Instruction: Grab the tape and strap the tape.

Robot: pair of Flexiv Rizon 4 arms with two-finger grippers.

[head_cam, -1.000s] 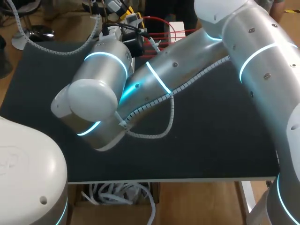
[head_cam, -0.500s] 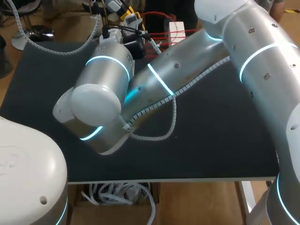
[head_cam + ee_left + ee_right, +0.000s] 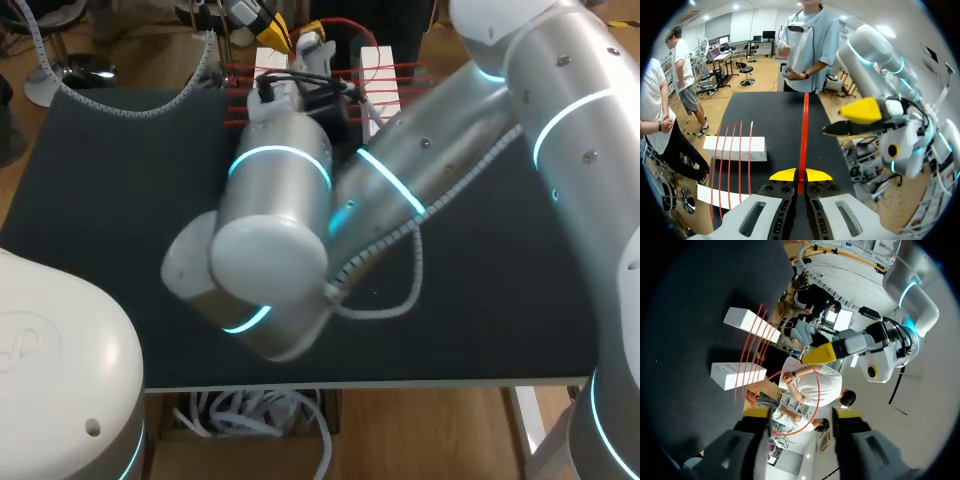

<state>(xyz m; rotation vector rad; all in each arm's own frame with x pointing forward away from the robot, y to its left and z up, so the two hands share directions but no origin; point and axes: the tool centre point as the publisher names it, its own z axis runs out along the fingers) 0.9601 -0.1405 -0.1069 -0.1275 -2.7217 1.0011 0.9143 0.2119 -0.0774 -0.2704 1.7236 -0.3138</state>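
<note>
Thin red tape [image 3: 803, 130] runs straight ahead from my left gripper [image 3: 801, 175], which is shut on its end. Several red strands [image 3: 732, 155] cross two white blocks [image 3: 735, 148] [image 3: 715, 197] on the black table beside that gripper. In the right wrist view my right gripper [image 3: 801, 414] stands open, with a slack red tape loop [image 3: 812, 407] curving between its fingers and touching the left one. Both blocks [image 3: 751, 325] [image 3: 737, 375] lie ahead of it, and my left gripper's yellow tip [image 3: 820, 355] is close by. From the head view, the blocks [image 3: 378, 62] sit at the table's far edge.
My right arm [image 3: 400, 180] lies across the middle of the black table [image 3: 100, 200], its elbow [image 3: 260, 270] high at the far right. Bare table surface shows to the left and at the right front.
My right gripper has opened and let go of the red tape. The right arm has swung to the right, uncovering the blocks and strands at the far edge.
</note>
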